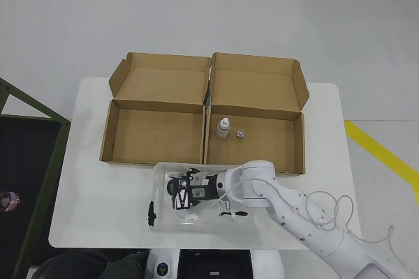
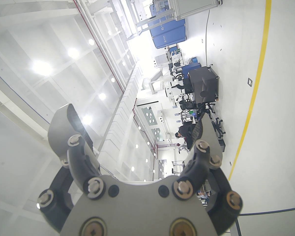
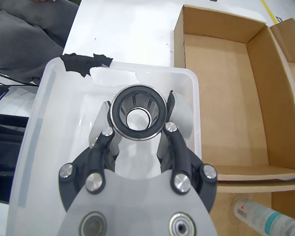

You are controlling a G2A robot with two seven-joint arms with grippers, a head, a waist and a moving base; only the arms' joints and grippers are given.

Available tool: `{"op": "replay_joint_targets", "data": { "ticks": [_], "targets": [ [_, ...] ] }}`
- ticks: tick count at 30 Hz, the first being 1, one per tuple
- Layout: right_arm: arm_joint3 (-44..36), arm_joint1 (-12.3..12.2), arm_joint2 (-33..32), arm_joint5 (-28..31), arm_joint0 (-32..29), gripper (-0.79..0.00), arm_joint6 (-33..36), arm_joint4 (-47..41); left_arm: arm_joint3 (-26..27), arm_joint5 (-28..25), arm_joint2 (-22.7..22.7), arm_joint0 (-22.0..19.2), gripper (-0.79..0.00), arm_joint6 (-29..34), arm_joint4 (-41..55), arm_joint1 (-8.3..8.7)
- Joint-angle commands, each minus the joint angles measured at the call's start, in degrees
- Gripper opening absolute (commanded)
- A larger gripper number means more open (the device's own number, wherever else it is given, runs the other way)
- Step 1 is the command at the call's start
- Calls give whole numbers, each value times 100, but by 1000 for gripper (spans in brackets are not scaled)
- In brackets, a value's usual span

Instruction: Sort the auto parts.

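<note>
My right pincer [image 3: 139, 114] is clamped on a metal sleeve [image 3: 139, 90], 1 finger on each side of its round body, open end facing my wrist cam. The sleeve sits over the clear bin [image 3: 195, 92], near the bin's left end; I can't tell if it's off the bin floor. My left pincer [image 2: 135, 121] is spread wide w/ nothing in it, pointed up at the room, away from the table.

2 cardboard boxes lie just past the bin. 1 [image 1: 272, 143] holds a small bottle [image 1: 223, 127] and a little round part [image 1: 241, 132]; the other [image 1: 153, 136] is right next to it.

Step in hand, I reckon: carry the sleeve out and drop it in its box. To do it well:
- Smooth round metal, likely heavy for its size, so a firm squeeze; it could swivel or slide between my pads.
- Go straight up 1st, clear the bin wall, then cross. Dragging sideways would snag the rim.
- Which box it belongs in I can't say for sure; metal w/ the round part seems fair.
- Go low to the box floor before letting go, clear of the bottle, so it doesn't roll or knock anything.
</note>
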State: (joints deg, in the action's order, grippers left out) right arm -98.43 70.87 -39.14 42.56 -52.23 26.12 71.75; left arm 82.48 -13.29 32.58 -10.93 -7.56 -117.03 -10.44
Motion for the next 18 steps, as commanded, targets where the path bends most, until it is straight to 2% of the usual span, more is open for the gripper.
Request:
{"op": "replay_joint_targets", "data": {
  "ticks": [1, 18],
  "targets": [
    [-104, -17, -77, 29, -18, -785, -5, -13, 0, 0, 0, 0, 0, 0, 0, 0],
    [-448, -38, -499, 41, 161, -785, -40, -174, 0, 0, 0, 0, 0, 0, 0, 0]
  ]
}}
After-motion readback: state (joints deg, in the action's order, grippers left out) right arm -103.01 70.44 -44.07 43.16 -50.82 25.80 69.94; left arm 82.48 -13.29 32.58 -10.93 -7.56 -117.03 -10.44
